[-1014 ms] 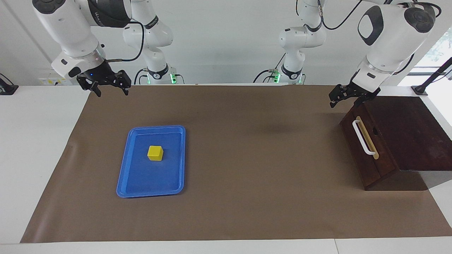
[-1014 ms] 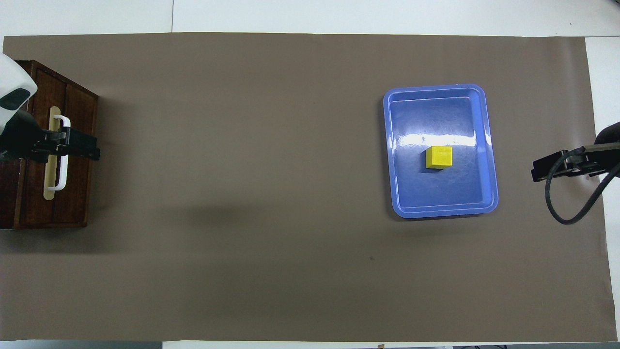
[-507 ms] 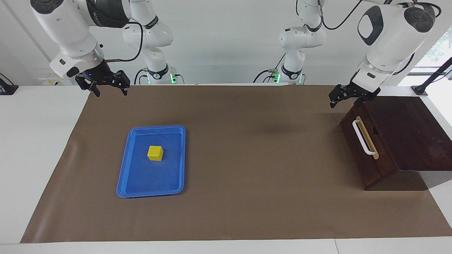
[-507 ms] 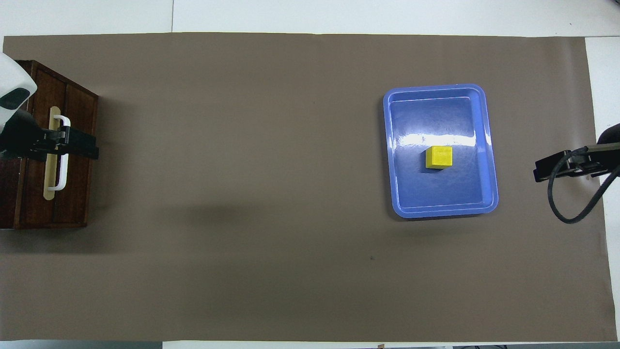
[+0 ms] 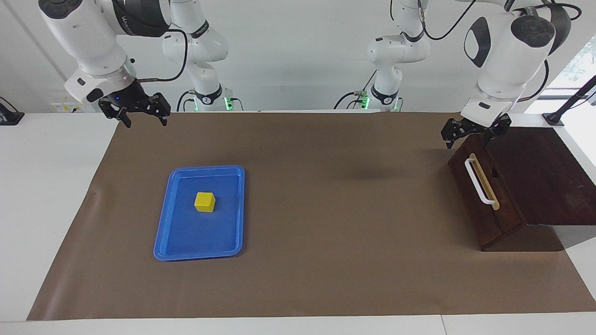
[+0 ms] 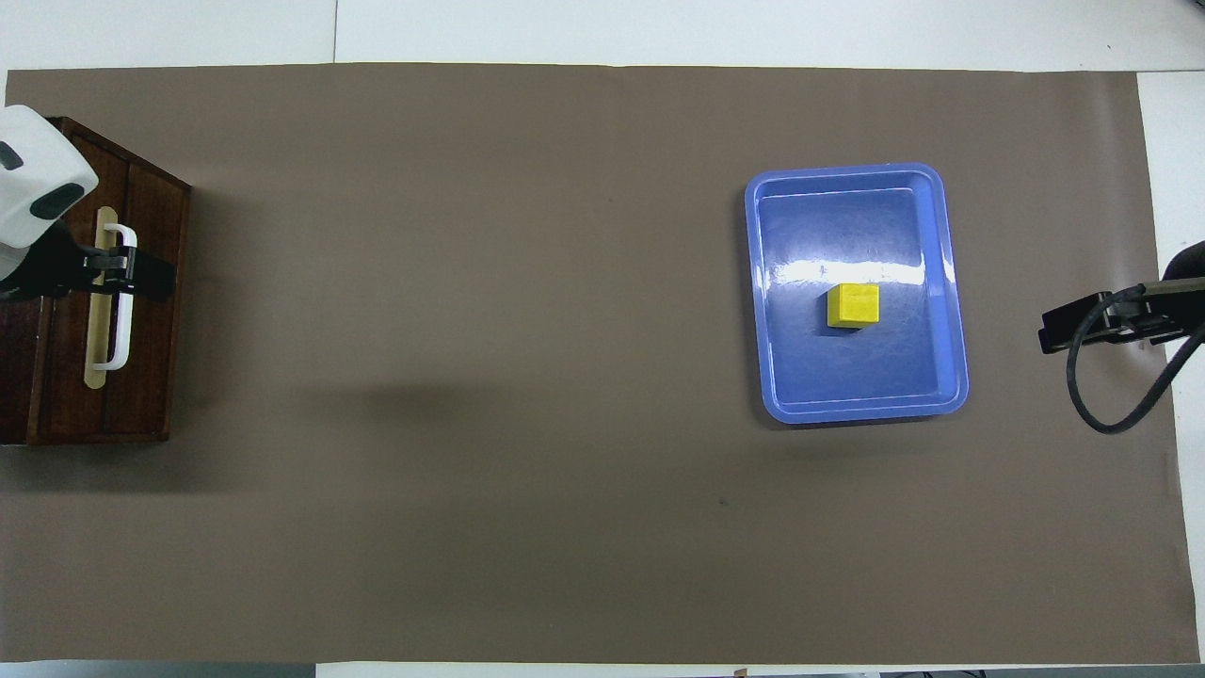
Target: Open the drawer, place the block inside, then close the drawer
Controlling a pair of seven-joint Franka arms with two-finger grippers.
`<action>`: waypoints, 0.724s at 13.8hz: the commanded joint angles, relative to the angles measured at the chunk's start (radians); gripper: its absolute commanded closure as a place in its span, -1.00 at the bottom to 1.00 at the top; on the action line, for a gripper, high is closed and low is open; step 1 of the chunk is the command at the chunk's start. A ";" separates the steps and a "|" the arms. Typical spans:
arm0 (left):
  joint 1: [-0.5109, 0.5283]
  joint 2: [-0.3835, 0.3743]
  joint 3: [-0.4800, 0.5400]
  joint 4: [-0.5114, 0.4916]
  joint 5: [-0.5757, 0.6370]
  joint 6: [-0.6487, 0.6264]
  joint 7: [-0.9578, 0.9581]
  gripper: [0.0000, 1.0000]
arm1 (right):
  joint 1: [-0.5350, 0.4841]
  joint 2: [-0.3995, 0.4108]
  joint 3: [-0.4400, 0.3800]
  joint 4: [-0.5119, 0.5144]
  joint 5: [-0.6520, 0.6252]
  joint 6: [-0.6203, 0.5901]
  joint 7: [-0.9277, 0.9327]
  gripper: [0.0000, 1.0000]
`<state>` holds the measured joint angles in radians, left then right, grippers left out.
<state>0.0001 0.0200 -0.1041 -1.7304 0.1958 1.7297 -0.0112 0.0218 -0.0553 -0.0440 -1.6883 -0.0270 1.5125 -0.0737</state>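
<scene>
The drawer point(image 5: 489, 204) point(image 6: 151, 358) is shut in its dark wooden box at the left arm's end of the table, with its white bar handle point(image 5: 479, 182) point(image 6: 126, 330) showing. My left gripper point(image 5: 468, 141) point(image 6: 141, 280) hangs open over the box's top front edge, above the end of the handle, touching nothing. The yellow block point(image 5: 205, 201) point(image 6: 853, 306) sits in a blue tray point(image 5: 160, 232) point(image 6: 767, 367). My right gripper point(image 5: 145, 122) point(image 6: 1059, 330) waits open and empty, raised over the mat's edge at the right arm's end.
A brown mat point(image 5: 326, 209) point(image 6: 471, 377) covers most of the white table, and the box and the tray both rest on it. A black cable point(image 6: 1097, 414) loops below the right gripper.
My left gripper has shifted a little over the box's front edge and turned at the wrist. The right gripper has barely moved. The block, tray and drawer have not moved.
</scene>
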 commanded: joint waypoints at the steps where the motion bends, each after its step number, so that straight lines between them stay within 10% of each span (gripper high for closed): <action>1: -0.044 -0.012 0.009 -0.135 0.126 0.105 0.007 -1.00 | -0.009 -0.021 0.003 -0.022 -0.013 0.005 -0.026 -1.00; 10: -0.042 0.048 0.009 -0.281 0.340 0.329 0.000 -1.00 | -0.016 -0.021 -0.003 -0.017 0.007 -0.003 -0.040 -1.00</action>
<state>-0.0437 0.0667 -0.1037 -1.9854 0.5005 2.0089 -0.0108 0.0214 -0.0557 -0.0443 -1.6883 -0.0268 1.5124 -0.0741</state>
